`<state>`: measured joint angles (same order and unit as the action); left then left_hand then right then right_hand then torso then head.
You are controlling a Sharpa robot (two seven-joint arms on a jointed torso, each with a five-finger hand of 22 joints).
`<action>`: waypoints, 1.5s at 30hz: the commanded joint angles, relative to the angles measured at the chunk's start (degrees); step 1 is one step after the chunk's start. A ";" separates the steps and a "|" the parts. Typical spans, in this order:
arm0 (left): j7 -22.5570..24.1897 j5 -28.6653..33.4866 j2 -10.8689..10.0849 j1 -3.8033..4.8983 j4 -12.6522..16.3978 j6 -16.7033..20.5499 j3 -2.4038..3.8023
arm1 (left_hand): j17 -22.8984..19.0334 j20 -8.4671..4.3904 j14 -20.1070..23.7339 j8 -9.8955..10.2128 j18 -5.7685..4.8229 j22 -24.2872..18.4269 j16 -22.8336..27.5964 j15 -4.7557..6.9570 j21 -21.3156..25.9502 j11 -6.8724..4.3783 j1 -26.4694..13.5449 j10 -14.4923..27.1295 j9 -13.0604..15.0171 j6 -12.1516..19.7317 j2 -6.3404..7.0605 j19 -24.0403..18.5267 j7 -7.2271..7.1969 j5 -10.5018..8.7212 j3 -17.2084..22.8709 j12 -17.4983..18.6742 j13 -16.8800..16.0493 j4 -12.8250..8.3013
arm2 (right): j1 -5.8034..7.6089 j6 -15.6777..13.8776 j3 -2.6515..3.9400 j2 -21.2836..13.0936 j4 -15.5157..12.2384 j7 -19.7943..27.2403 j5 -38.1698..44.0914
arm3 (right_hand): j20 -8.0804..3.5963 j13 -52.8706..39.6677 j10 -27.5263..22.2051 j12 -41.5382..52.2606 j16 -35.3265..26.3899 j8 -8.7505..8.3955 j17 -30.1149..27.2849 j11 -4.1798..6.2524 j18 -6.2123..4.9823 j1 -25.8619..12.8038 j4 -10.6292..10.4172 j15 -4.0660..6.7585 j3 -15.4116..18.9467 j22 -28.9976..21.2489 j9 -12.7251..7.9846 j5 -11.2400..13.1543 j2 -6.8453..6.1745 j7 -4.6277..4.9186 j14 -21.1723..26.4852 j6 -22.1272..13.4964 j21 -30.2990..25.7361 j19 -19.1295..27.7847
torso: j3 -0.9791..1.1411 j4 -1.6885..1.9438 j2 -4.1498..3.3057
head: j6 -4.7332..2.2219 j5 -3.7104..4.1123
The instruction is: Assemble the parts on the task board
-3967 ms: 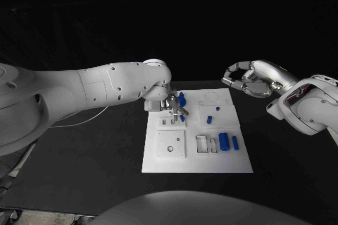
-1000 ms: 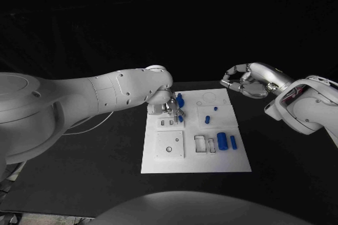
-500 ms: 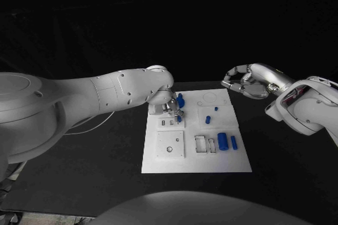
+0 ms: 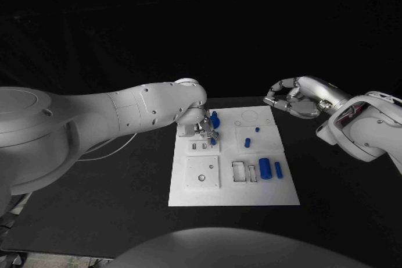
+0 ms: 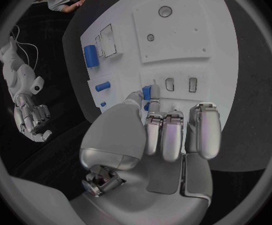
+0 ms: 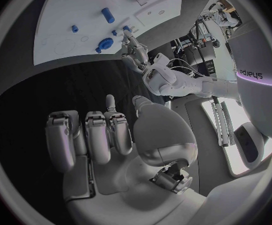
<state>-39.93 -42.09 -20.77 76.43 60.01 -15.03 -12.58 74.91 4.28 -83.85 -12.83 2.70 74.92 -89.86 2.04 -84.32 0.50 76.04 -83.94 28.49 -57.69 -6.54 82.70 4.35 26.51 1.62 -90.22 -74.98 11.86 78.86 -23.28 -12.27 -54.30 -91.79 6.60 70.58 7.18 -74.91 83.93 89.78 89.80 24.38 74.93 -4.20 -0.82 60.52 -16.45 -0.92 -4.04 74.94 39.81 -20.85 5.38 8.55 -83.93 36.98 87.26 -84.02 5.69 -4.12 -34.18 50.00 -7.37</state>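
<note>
A black table (image 4: 100,186) takes up the lower ground, its surface matte and unlit. Behind it the backdrop (image 4: 201,29) is dark cloth, faintly creased. Past the right hand's thumb side, a brighter stretch of room (image 6: 236,135) with pale floor and cluttered equipment shows.

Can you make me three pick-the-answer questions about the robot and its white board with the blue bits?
1. Where is the left hand?
A. over the task board
B. off beside the table
C. under the table

2. What colour is the biggest part?
A. red
B. blue
C. green

3. What is the right hand doing?
A. holding a part
B. pressing on the board
C. holding nothing, fingers curled, away from the board

Answers: 1 A, it sits above the board's far end. 2 B, the fat cylinder is blue. 3 C, the right wrist view shows its palm bare.
</note>
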 commanded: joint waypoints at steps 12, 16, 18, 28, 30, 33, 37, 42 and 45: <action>-4.65 -1.87 -1.34 -0.19 2.24 1.78 -0.04 | 15.09 -0.99 -6.15 -9.46 -0.38 8.77 -0.14 1.14 0.31 -1.41 -2.67 -6.06 12.76 2.92 5.30 0.11 -1.28 0.27 12.56 0.22 -15.02 -1.86 | -0.29 1.10 0.00 -0.22 0.03 -0.64 0.76 | 0.58 -15.09 6.07 0.22 0.20 0.39 15.07 -0.44 -0.32 1.17 0.21 -0.54 0.17 13.56 -0.24 -0.36 0.06 0.02 -6.07 0.59 -0.55 -2.63 | 0.04 0.02 0.06 | 0.00 -0.51; -4.59 -2.21 -2.30 -0.15 3.67 2.62 0.06 | 15.09 -1.13 -6.15 -11.51 -0.41 8.96 -0.14 1.39 0.33 -1.44 -4.14 -6.06 15.67 3.89 6.56 0.28 -1.51 0.21 16.62 0.22 -15.02 -2.30 | -0.32 1.02 0.00 -0.35 0.05 -0.72 0.76 | 0.58 -15.09 6.07 0.22 0.20 0.40 15.07 -0.44 -0.33 1.21 0.20 -0.54 0.17 13.54 -0.26 -0.37 0.06 0.02 -6.07 0.61 -0.59 -2.59 | 0.03 0.02 0.04 | 0.00 -0.53; -4.65 -2.36 -2.84 -0.12 4.47 2.95 0.18 | 15.09 -1.20 -6.15 -11.91 -0.42 9.04 -0.14 1.41 0.32 -1.50 -4.47 -6.06 16.30 4.07 7.04 0.35 -1.53 0.16 17.86 0.22 -15.02 -2.63 | -0.33 0.98 0.00 -0.42 0.04 -0.76 0.76 | 0.58 -15.09 6.07 0.22 0.20 0.40 15.07 -0.44 -0.33 1.21 0.20 -0.54 0.17 13.54 -0.26 -0.38 0.07 0.02 -6.07 0.62 -0.60 -2.59 | 0.03 0.04 0.04 | 0.00 -0.57; -4.89 -3.94 -5.75 0.01 8.49 4.78 0.39 | 15.09 -1.13 -6.15 -11.14 -0.42 9.12 -0.14 1.28 0.45 -1.27 -6.15 -6.06 16.57 5.15 8.07 0.39 -1.13 -1.13 21.21 0.22 -15.02 -2.94 | -0.38 0.82 0.00 -0.49 0.25 -0.88 0.70 | 0.59 -15.09 6.07 0.22 0.20 0.41 15.07 -0.44 -0.37 1.26 0.18 -0.54 0.16 13.49 -0.28 -0.39 0.09 0.02 -6.07 0.65 -0.71 -2.47 | 0.02 0.15 0.04 | 0.00 -0.77; -4.74 -4.53 -6.41 0.01 9.37 5.48 0.37 | 15.09 -1.06 -6.15 -10.73 -0.43 9.15 -0.14 1.23 0.47 -1.16 -6.57 -6.06 16.35 5.26 8.24 0.41 -1.04 -1.78 21.67 0.22 -15.02 -2.92 | -0.42 0.77 0.00 -0.57 0.25 -0.88 0.68 | 0.59 -15.09 6.07 0.22 0.20 0.41 15.07 -0.44 -0.37 1.26 0.18 -0.54 0.16 13.49 -0.28 -0.39 0.09 0.02 -6.07 0.65 -0.71 -2.47 | 0.00 0.14 0.05 | 0.00 -0.74; -4.14 -5.89 -7.48 0.01 10.80 7.08 0.34 | 15.09 -1.01 -6.15 -10.36 -0.43 9.17 -0.14 1.14 0.50 -1.09 -6.94 -6.06 16.15 5.36 8.38 0.42 -0.92 -2.56 22.00 0.22 -15.02 -2.89 | -0.54 0.56 0.00 -0.79 0.23 -0.83 0.66 | 0.59 -15.09 6.07 0.22 0.20 0.40 15.07 -0.45 -0.40 1.29 0.17 -0.54 0.16 13.44 -0.30 -0.40 0.11 0.02 -6.07 0.65 -0.80 -2.38 | -0.04 0.11 0.02 | 0.00 -0.82; -2.87 -8.92 -9.38 -0.01 13.38 10.26 0.27 | 15.09 -0.98 -6.15 -10.20 -0.45 9.25 -0.14 1.11 0.45 -1.04 -7.15 -6.06 16.06 5.34 8.60 0.51 -0.89 -3.06 22.06 0.22 -15.02 -2.89 | -1.03 -0.45 0.00 -1.43 -0.16 -0.57 0.62 | 0.60 -15.09 6.07 0.22 0.20 0.31 15.07 -0.45 -0.45 1.51 0.14 -0.54 0.17 13.39 -0.44 -0.48 0.11 0.05 -6.07 0.53 -0.93 -2.25 | -0.03 0.09 0.03 | 0.00 -0.75; -2.09 -11.77 -11.42 -0.03 16.18 12.98 0.06 | 15.09 -0.94 -6.15 -10.02 -0.46 9.30 -0.14 1.09 0.43 -1.03 -7.51 -6.06 15.96 5.20 8.78 0.58 -0.88 -3.89 22.12 0.22 -15.02 -2.71 | -1.76 -1.56 -0.01 -2.24 -0.69 -0.21 0.59 | 0.61 -15.09 6.07 0.22 0.20 0.15 15.07 -0.46 -0.46 1.85 0.14 -0.55 0.23 13.37 -0.66 -0.65 0.03 0.08 -6.07 0.32 -0.96 -2.22 | 0.06 0.12 0.08 | 0.00 -1.07; -1.91 -12.67 -12.21 -0.06 17.45 14.15 -0.04 | 15.09 -0.93 -6.15 -9.96 -0.46 9.32 -0.14 1.09 0.42 -1.02 -7.58 -6.06 15.92 5.20 8.77 0.60 -0.87 -4.05 22.15 0.22 -15.02 -2.64 | -2.36 -2.00 -0.01 -2.51 -0.62 0.00 0.58 | 0.61 -15.09 6.07 0.22 0.20 0.07 15.07 -0.46 -0.48 2.00 0.14 -0.55 0.25 13.35 -0.76 -0.70 -0.01 0.10 -6.07 0.20 -1.02 -2.17 | -0.04 0.17 0.07 | 0.00 -1.07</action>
<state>-39.97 -51.58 -32.95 76.34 76.93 -4.30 -12.64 74.95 3.35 -83.97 -23.12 2.69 74.91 -89.86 2.97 -84.08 -0.74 68.85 -83.94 44.45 -52.59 2.27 83.01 3.56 22.73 23.59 -90.20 -74.93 8.99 76.67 -24.11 -12.27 -56.77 -92.35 6.01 70.70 7.38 -74.90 83.93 89.78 89.80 24.60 74.90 -4.19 -0.82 61.93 -16.45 -1.12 -4.04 74.91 39.13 -21.30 5.47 8.44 -84.13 37.21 86.61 -83.82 5.70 -3.98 -34.13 50.00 -8.38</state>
